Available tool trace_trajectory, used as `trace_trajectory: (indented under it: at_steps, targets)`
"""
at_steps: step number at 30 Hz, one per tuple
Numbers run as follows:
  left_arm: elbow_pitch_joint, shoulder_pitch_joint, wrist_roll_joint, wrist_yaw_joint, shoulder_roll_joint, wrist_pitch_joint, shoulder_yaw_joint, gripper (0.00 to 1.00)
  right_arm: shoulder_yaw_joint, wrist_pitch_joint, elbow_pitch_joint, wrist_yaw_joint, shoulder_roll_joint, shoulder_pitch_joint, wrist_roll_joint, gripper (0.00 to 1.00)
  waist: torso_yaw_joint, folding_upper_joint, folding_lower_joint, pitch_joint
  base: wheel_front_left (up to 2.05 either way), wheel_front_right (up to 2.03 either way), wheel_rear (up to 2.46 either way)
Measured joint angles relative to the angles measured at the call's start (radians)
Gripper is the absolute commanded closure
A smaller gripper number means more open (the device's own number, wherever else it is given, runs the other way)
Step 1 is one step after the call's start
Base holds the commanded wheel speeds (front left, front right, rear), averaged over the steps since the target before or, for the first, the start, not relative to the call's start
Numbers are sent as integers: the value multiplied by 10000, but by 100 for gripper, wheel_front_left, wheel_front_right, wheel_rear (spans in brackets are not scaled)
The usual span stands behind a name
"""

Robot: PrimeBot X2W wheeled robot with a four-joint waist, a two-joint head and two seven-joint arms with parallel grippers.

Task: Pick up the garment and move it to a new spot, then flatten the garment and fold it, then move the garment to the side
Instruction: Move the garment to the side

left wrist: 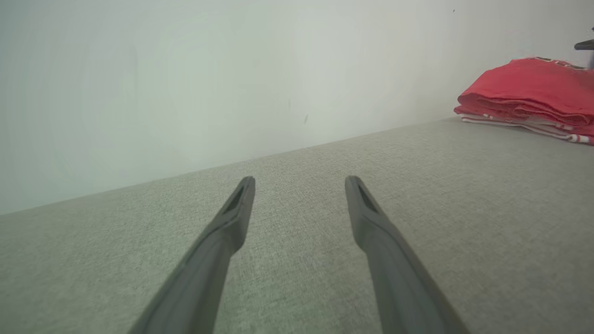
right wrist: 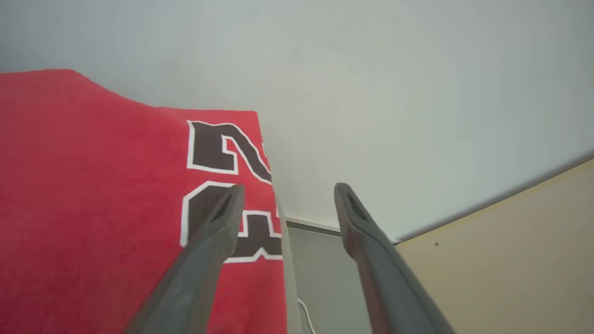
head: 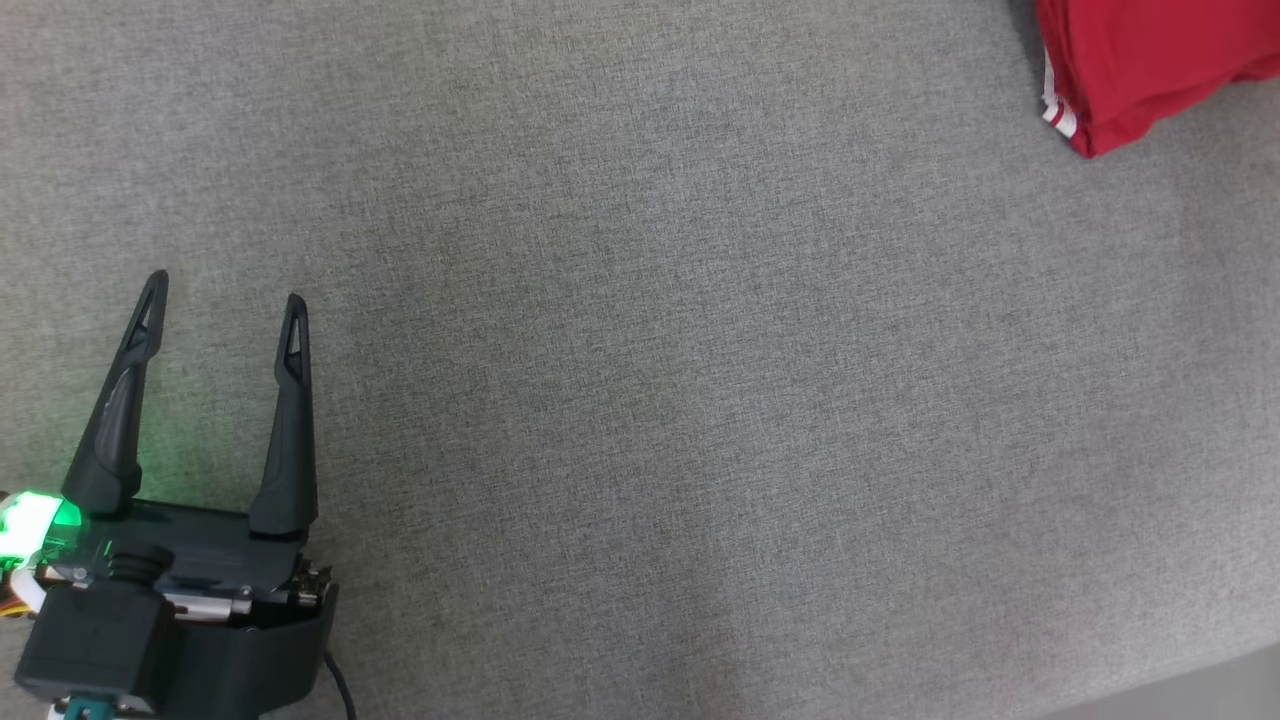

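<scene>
The garment [head: 1140, 60] is a red jersey with white trim, lying folded at the far right top corner of the grey surface. From the left wrist it appears as a flat folded stack [left wrist: 533, 93] at the right. My left gripper [head: 225, 290] rests at the lower left, open and empty, its fingers [left wrist: 232, 218] spread above bare fabric. My right gripper [right wrist: 285, 190] stands open at the garment's [right wrist: 93, 208] right edge, over its black and white printed number, with nothing between its fingers.
The grey fabric surface [head: 650, 400] spreads wide between my left gripper and the garment. A pale wall [left wrist: 185, 69] rises behind it. Past the surface's right edge lie a grey floor [right wrist: 510, 260] and a thin white cable [right wrist: 307, 315].
</scene>
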Motion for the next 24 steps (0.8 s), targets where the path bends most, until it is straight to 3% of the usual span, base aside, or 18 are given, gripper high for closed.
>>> trace_trajectory:
  at_steps: [15, 24]
  targets:
    - [1034, 220, -477, 305, -525, 0, 140, 0, -717, -656, -640, 0, 474, 711, -360, 0, 337, -1, 0, -1073, 0, 0, 0]
    - [1733, 939, -681, 426, -1020, 0, 523, 0, -1394, -1227, -1499, 0, 1461, 1799, -359, 0, 959, -2, -1, -2231, 0, 0, 0]
